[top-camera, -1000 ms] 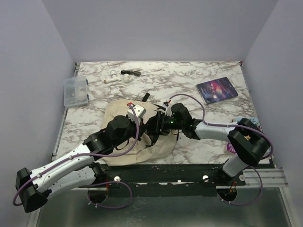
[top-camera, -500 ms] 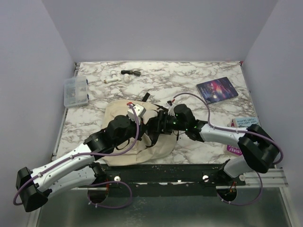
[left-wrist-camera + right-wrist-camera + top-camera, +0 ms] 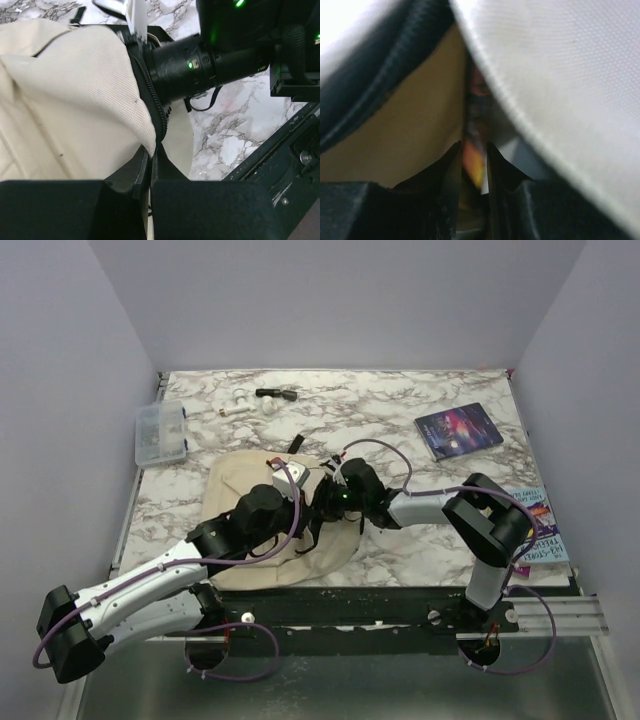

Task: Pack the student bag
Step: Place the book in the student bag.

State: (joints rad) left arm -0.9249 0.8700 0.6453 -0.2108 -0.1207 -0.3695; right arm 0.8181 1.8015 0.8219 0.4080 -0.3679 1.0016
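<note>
The student bag (image 3: 235, 495), soft beige canvas with black zippers, lies at the front middle of the table. My left gripper (image 3: 150, 160) is shut on the zippered rim of its opening and holds the beige flap (image 3: 75, 100) up. My right arm (image 3: 420, 508) reaches in from the right, and its fingers are hidden inside the opening in the top view. In the right wrist view my right gripper (image 3: 474, 150) is part open before a thin flat book (image 3: 474, 160) with an orange and dark cover, under the bag's fabric (image 3: 570, 75).
A clear plastic box (image 3: 160, 433) stands at the left edge. A dark blue book (image 3: 458, 430) lies at the back right. More books (image 3: 535, 530) lie at the right edge. A black pen-like thing (image 3: 275, 394) and small white items (image 3: 235, 410) lie at the back.
My right gripper has pushed left into the bag's opening and its jaws have narrowed. The bag has slid left. The right elbow has folded in, uncovering the right-edge books.
</note>
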